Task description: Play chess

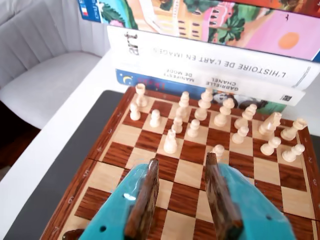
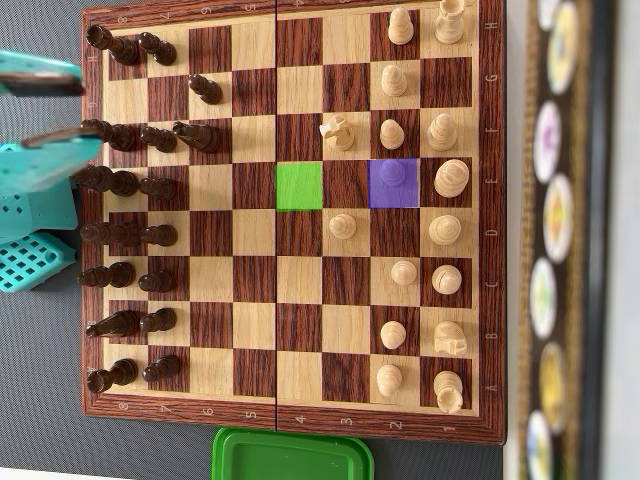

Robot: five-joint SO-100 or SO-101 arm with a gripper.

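Note:
A wooden chessboard [image 2: 299, 300] lies with the dark pieces [image 2: 125, 183] along the left and the white pieces [image 2: 445, 180] along the right in the overhead view. One square is tinted green [image 2: 299, 186] and is empty. Another square is tinted purple [image 2: 405, 195] and holds a white pawn [image 2: 393, 172]. My teal gripper [image 2: 85, 108] hovers over the board's upper left edge, above the dark back rows. In the wrist view the gripper [image 1: 181, 161] is open and empty, its brown fingers [image 1: 145, 195] pointing at the white pieces [image 1: 170, 141] across the board [image 1: 187, 172].
Stacked books [image 1: 210, 60] lie just behind the white side of the board. A green lid or container [image 2: 292, 455] sits by the board's lower edge in the overhead view. A white seat [image 1: 45, 75] stands off to the left in the wrist view.

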